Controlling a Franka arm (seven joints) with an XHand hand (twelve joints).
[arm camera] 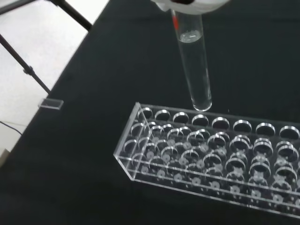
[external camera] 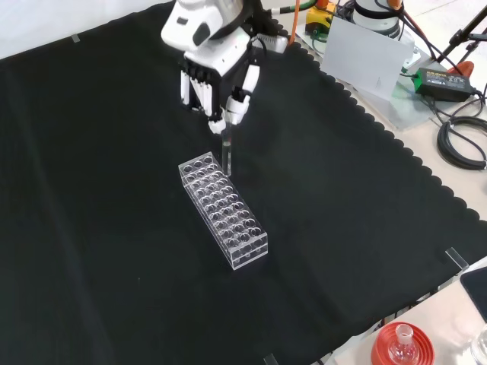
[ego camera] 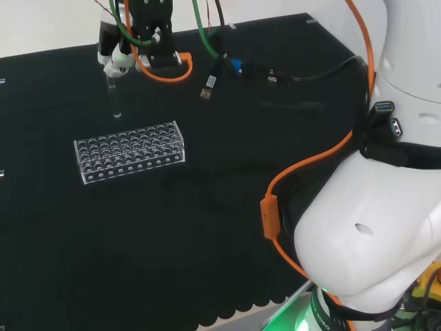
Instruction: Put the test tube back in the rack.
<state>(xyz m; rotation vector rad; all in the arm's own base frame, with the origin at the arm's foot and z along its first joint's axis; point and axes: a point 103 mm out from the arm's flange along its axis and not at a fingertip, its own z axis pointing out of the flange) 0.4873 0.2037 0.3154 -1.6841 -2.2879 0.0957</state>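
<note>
One clear plastic rack (external camera: 223, 211) with many round holes is seen lying on the black cloth (external camera: 114, 228); in the front view it runs lengthwise away from the camera, and every hole that can be made out is empty. In the wrist view the rack (arm camera: 211, 159) is seen close up, its near corner and several rows of holes plainly visible.

One glass test tube (external camera: 227, 154) is held upright just above the far end of the rack in the front view, its rounded bottom close to the rack's top but not inside any hole. In the wrist view the tube (arm camera: 193, 65) hangs with its tip just over the outermost row of holes, apart from the rack. In the head view the tube (ego camera: 114, 96) is seen beyond the rack (ego camera: 129, 152), near its left end.

One hand (external camera: 217, 87) is seen above the far end of the rack, its fingers curled and pinched on the top of the tube. In the head view the hand (ego camera: 120, 58) is seen directly over the tube.
</note>
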